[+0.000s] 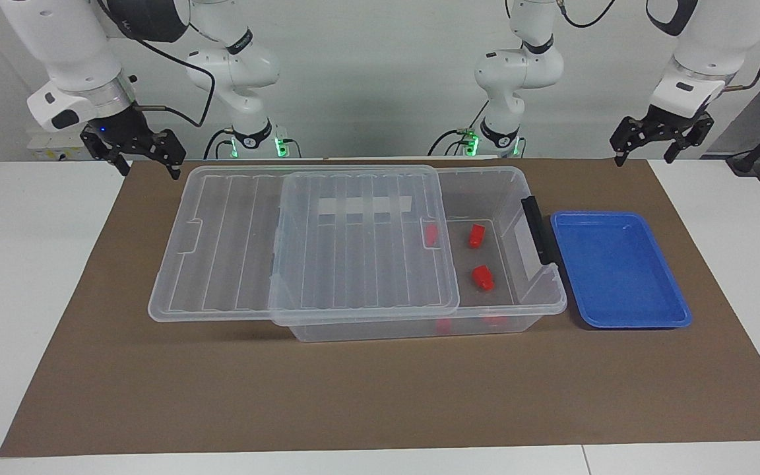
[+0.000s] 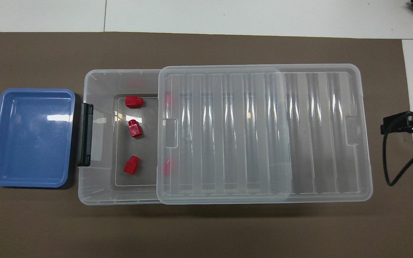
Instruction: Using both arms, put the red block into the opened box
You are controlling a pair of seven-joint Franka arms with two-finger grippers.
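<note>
The clear box (image 1: 547, 305) (image 2: 97, 191) stands mid-mat. Its ribbed lid (image 1: 353, 264) (image 2: 264, 132) is slid toward the right arm's end, leaving the black-handle (image 1: 537, 227) end uncovered. Three red blocks (image 2: 134, 101) (image 2: 135, 129) (image 2: 131, 165) lie on the uncovered floor; two show plainly in the facing view (image 1: 477, 235) (image 1: 483, 278). Small red patches show through the lid's edge; block or reflection, I cannot tell. My left gripper (image 1: 645, 157) hangs open and empty over the middle of the mat's edge at the left arm's end. My right gripper (image 1: 148, 168) waits open and empty over the middle of the mat's edge at the right arm's end.
An empty shallow blue tray (image 1: 617, 270) (image 2: 31, 143) lies beside the box's handle end, toward the left arm's end. A brown mat (image 1: 380, 396) covers the white table. A black cable (image 2: 389, 161) loops by the right gripper at the mat's edge.
</note>
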